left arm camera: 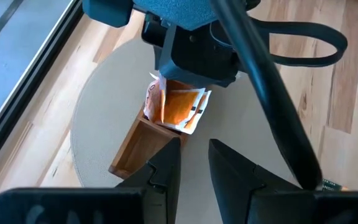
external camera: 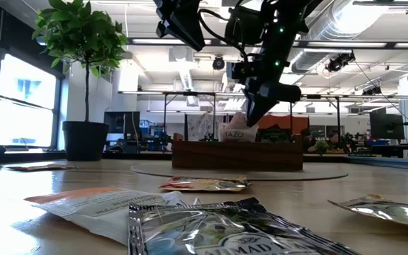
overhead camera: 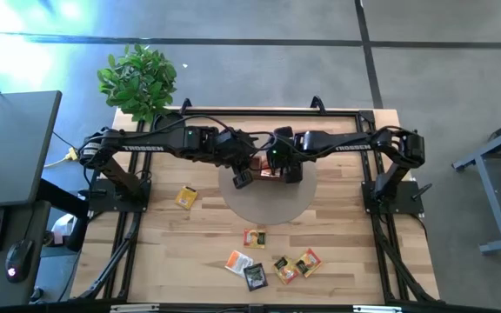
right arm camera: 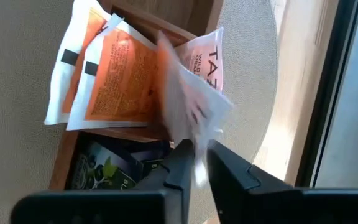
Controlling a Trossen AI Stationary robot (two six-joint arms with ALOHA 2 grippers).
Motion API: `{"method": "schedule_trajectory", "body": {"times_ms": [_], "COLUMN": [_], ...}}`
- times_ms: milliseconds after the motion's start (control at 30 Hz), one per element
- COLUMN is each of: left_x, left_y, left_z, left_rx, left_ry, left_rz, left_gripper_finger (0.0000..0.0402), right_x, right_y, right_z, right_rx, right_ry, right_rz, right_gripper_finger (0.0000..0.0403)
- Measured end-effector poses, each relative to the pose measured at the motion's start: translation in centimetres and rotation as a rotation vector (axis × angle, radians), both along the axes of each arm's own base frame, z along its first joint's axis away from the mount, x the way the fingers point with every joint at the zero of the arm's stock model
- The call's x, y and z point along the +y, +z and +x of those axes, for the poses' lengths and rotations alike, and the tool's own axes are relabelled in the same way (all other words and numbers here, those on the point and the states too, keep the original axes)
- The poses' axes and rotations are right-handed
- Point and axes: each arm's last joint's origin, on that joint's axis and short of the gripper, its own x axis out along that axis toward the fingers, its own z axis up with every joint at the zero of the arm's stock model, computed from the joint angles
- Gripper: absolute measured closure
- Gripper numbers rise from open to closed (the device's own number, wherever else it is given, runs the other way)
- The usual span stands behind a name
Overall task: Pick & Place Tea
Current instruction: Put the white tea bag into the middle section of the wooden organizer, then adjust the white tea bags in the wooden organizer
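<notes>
A long wooden tray (external camera: 236,154) stands on a round mat (overhead camera: 263,204). White-and-orange tea packets (right arm camera: 114,78) lean in the middle compartment, and a dark packet (right arm camera: 104,171) lies in the compartment beside it. My right gripper (right arm camera: 199,168) hangs just over the middle of the tray, pointing steeply down, slightly open. Another white-and-orange packet (right arm camera: 194,87), blurred, reaches from between its fingertips into the tray. My left gripper (left arm camera: 194,168) hovers higher, open, with nothing between its fingers, near the empty end of the tray (left arm camera: 145,146). My right gripper stands with its two fingers on either side of the blurred packet's upper corner (right arm camera: 197,163), coming from above and slanting down. The gap is wider than the thin packet; whether a finger touches it I cannot tell. The packet's lower part leans on the other packets in the tray.
Several loose tea packets lie on the wooden table nearer the front: a yellow one (overhead camera: 185,196) at the left, an orange one (overhead camera: 254,237), and a cluster (overhead camera: 272,268) near the front edge. A potted plant (overhead camera: 139,80) stands at the far left corner.
</notes>
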Motion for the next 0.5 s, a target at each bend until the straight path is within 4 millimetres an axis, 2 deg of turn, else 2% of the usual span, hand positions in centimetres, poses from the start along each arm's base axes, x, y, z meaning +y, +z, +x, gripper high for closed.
{"method": "schedule_trajectory", "body": {"times_ms": [300, 500], "left_x": [0.0, 0.1], "left_y": [0.0, 0.0], "left_z": [0.0, -0.1], "left_rx": [-0.001, 0.015], "left_ry": [0.000, 0.014], "left_rz": [0.000, 0.057], "left_gripper_finger": [0.0318, 0.0318], "right_x": [0.0, 1.3], "right_y": [0.2, 2.0], "right_z": [0.1, -0.5], "right_rx": [-0.014, -0.064], "right_ry": [0.002, -0.029], "right_rz": [-0.026, -0.039], "right_gripper_finger": [0.0294, 0.0285]}}
